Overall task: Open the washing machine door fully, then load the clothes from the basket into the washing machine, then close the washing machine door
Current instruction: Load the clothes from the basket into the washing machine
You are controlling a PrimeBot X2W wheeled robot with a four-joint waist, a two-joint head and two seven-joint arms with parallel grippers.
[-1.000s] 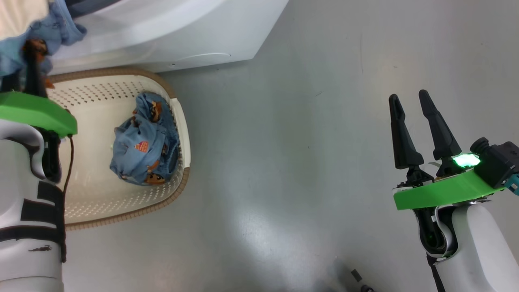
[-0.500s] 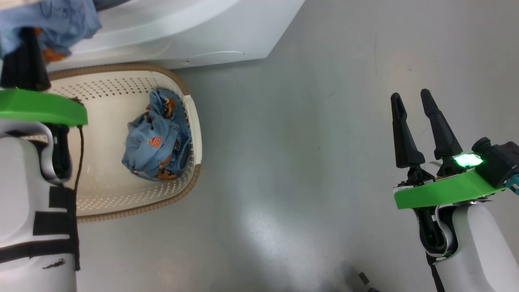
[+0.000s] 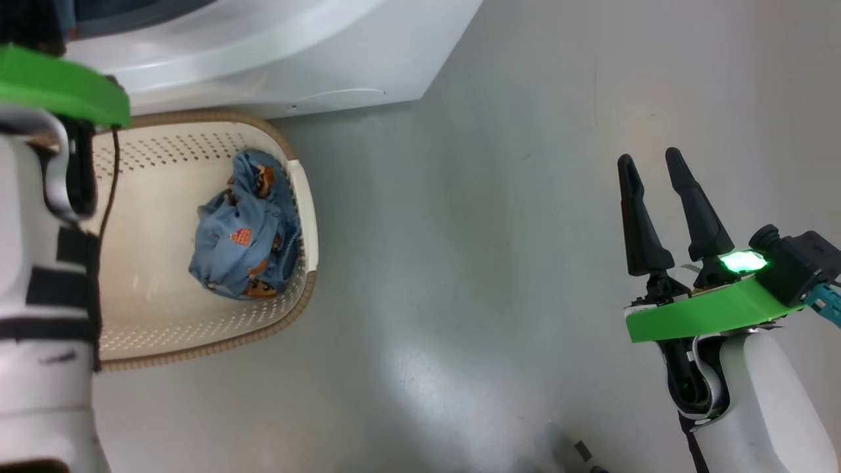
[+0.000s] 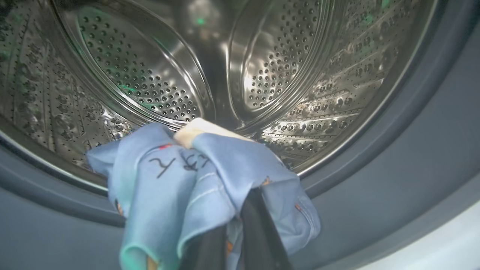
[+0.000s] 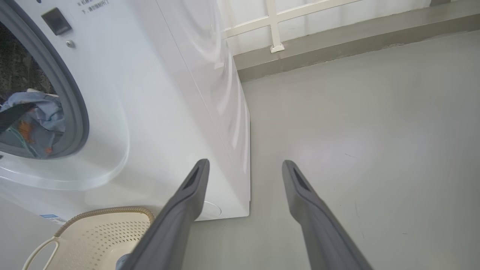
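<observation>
My left gripper [image 4: 236,221] is shut on a light blue garment [image 4: 180,180] with a cream-white part. It holds the garment at the mouth of the washing machine's steel drum [image 4: 150,75], just above the grey gasket [image 4: 393,150]. The right wrist view shows that garment [image 5: 37,112] inside the round opening of the washing machine [image 5: 168,93]. More blue printed clothes [image 3: 243,230] lie bunched against the right wall of the basket [image 3: 197,138], which stands on the floor in front of the machine [image 3: 295,59]. My right gripper [image 3: 650,167] is open over bare floor with nothing between its fingers. The door is out of view.
Grey floor [image 3: 460,263] stretches from the basket to my right arm. A low grey kerb with a white railing [image 5: 273,33] runs behind the machine. My left forearm [image 3: 39,295] hangs over the basket's left side.
My left arm has moved up and forward, carrying the garment out of the head view's top left corner to the drum opening. The right arm has kept its pose.
</observation>
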